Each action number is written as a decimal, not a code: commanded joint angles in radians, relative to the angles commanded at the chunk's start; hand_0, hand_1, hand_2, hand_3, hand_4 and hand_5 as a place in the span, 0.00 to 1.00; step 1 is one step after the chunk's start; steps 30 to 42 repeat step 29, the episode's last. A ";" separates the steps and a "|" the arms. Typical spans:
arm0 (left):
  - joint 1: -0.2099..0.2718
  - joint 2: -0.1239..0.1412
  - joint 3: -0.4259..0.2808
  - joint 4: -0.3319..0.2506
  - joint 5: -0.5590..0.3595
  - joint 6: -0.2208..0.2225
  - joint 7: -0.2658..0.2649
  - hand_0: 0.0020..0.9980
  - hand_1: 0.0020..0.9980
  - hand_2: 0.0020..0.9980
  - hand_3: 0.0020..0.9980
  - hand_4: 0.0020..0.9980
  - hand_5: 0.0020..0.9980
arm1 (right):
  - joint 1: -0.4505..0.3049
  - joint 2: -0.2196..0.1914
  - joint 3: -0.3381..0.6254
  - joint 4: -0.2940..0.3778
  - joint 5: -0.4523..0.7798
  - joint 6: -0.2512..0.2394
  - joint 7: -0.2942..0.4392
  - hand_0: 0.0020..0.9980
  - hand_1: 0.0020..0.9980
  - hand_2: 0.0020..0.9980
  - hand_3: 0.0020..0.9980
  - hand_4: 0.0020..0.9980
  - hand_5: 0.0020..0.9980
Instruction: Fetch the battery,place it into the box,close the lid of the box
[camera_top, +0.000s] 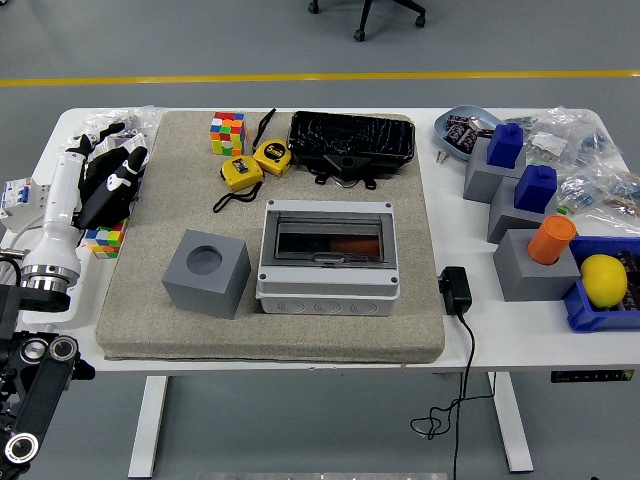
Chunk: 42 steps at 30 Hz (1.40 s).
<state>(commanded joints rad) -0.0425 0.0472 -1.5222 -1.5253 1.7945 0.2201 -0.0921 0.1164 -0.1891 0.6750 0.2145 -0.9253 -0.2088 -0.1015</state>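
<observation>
I find the box (328, 256) sitting near the front edge of the grey mat (150, 300), its smoked lid (328, 238) lying flat and apparently shut. Through the lid I see a dark reddish shape that I take to be the battery (345, 245), so I judge the battery is already inside and the task is at or near its end; whether the lid is latched I cannot tell.

Just left of the box stands a grey block (206, 272) with a round empty socket on top; I judge this to be the holder the battery came from, which would explain why it is vacant.

My left hand (108, 180) hangs at the mat's left edge, well apart from the box, over a colour cube (105, 240). It holds nothing; its dark fingers look loosely gathered, but I cannot tell whether they are curled or relaxed. I read this as a parked position, clear of the work. The right arm is not in view.

Towards the mat's back edge lie another colour cube (227, 132), two yellow tape measures (256, 164) and a black tray (352, 140). Near the table's right edge are grey stands (505, 190) with blue and orange caps, and a lemon (604, 280) in a blue bin; none bears on the task.
</observation>
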 joint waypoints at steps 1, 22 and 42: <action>0.000 0.000 0.001 0.001 -0.005 0.002 -0.003 0.91 0.93 0.90 0.82 1.00 1.00 | 0.000 0.001 0.000 0.000 0.000 0.000 0.000 0.75 0.69 0.70 0.73 1.00 0.97; 0.000 -0.001 0.006 0.007 -0.030 0.016 -0.028 0.88 0.91 0.88 0.81 1.00 0.99 | -0.001 0.002 -0.006 0.001 0.002 0.001 -0.001 0.75 0.69 0.70 0.73 1.00 0.97; 0.003 -0.001 0.011 0.008 -0.029 0.016 -0.027 0.88 0.91 0.88 0.80 1.00 0.99 | -0.003 -0.001 -0.009 0.001 0.004 0.001 0.001 0.75 0.69 0.70 0.73 1.00 0.97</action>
